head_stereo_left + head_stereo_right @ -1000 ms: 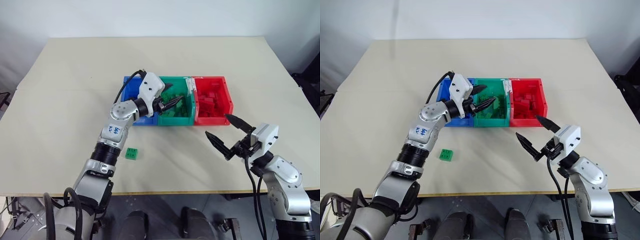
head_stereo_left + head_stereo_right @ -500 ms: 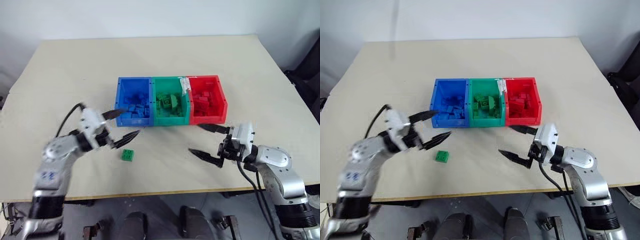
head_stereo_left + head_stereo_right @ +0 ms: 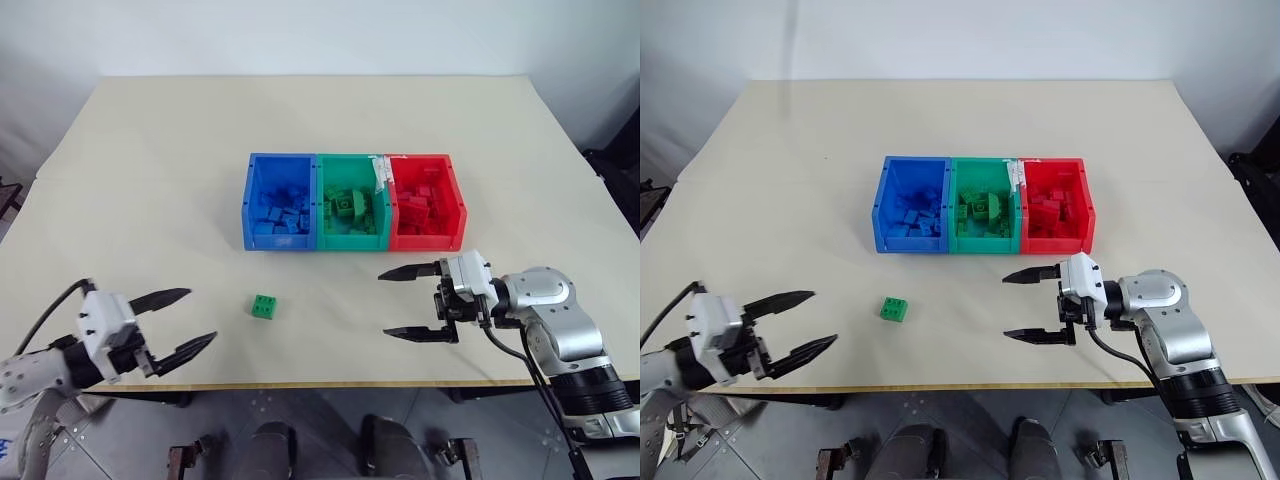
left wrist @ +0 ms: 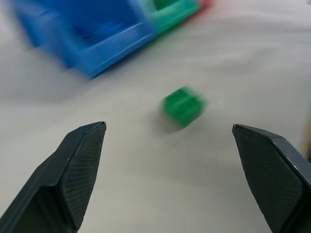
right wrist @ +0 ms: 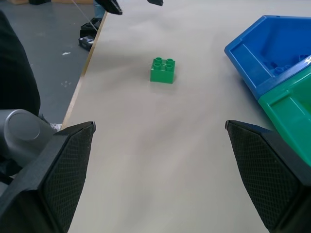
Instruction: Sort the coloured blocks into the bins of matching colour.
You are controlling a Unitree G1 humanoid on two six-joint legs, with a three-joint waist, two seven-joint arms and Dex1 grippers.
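1. Looks like a lab or test room: a bare beige table (image 3: pixel 150 170) stands alone against a plain white wall (image 3: pixel 300 35).
2. Grey floor (image 5: pixel 53 53) beneath, with cables and black gear at the edges.

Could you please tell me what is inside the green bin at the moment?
The green bin holds a pile of green blocks, heaped unevenly. Whatever lies beneath the top layer, and the bin's floor, is covered.

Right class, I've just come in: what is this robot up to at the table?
It is sorting toy bricks by colour. The blue bin, green bin and red bin each hold bricks already. One green brick lies loose on the table. The left gripper and right gripper are open, holding nothing.
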